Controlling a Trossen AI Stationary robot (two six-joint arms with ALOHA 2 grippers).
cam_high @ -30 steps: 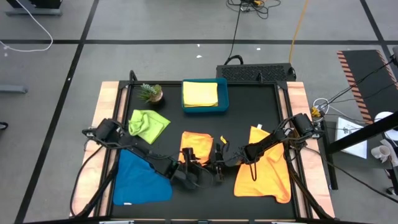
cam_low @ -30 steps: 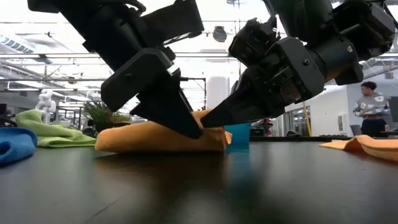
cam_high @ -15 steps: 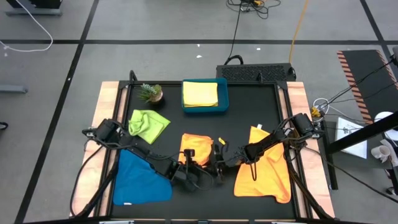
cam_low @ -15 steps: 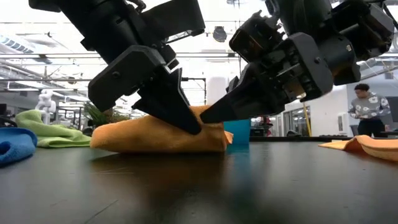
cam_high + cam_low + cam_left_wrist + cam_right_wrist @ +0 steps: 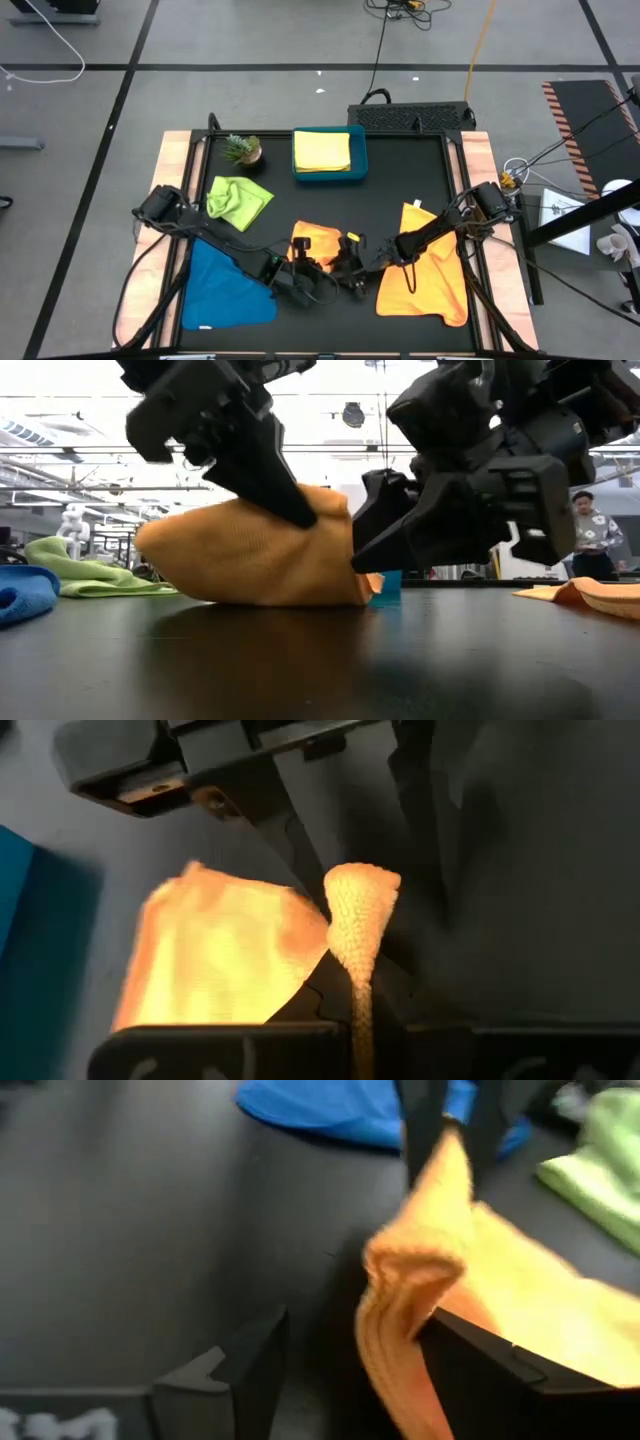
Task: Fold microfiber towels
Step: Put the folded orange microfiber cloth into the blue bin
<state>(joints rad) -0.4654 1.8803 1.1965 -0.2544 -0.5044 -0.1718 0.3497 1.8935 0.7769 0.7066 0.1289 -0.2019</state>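
Note:
An orange towel (image 5: 315, 240) lies mid-table, and its near part (image 5: 300, 525) is raised. My left gripper (image 5: 357, 1005) is shut on it. My right gripper (image 5: 350, 1380) is open just to the right. Its fingers (image 5: 235, 1375) stand either side of the towel's raised fold (image 5: 400, 1280), and I cannot tell whether they touch it. A second orange towel (image 5: 425, 270) lies spread at the right. A blue towel (image 5: 225, 285) and a lime green towel (image 5: 238, 198) lie at the left. A yellow towel (image 5: 322, 150) sits in the teal tray (image 5: 360, 165). My left gripper pinches the towel's raised near edge (image 5: 360, 935) between its two fingers, on a bunched fold of several layers. The fingers (image 5: 285, 495) slant down from the table's left. The held part is lifted, while the towel's lower part (image 5: 250, 595) rests on the table.
A small potted plant (image 5: 243, 150) stands at the far left beside the tray. Black tabletop (image 5: 400, 175) shows between the towels and at the far right. In the low view, a person (image 5: 592, 535) stands in the room behind the table.
My left gripper has shut on the orange towel's near edge and risen with it. That part now stands up as a peak, and the rest has stayed on the table. My right gripper has opened and let go of the towel.

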